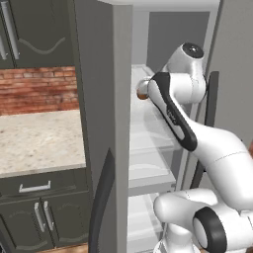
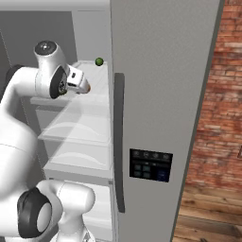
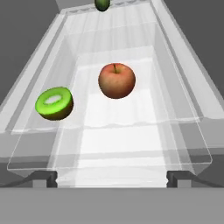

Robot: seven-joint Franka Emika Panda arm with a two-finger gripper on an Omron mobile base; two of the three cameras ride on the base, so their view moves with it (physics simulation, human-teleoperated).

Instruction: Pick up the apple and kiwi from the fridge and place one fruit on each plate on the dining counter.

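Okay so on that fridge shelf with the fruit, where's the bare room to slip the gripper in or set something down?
The shelf is bare along its front edge, nearer the open gripper than the apple and kiwi. Another bare strip lies right of the apple, up to the side wall. It is tighter between the two fruits, which sit apart, and a dark green fruit takes the far end.

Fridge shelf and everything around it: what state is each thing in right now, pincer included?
fridge: door open, shelves exposed
apple: upright on the glass shelf, stem up, untouched
kiwi: cut half, green face showing, resting on the same shelf beside the apple, apart from it
dark green fruit: at the back of the shelf, untouched
pincer: open, empty, short of the apple
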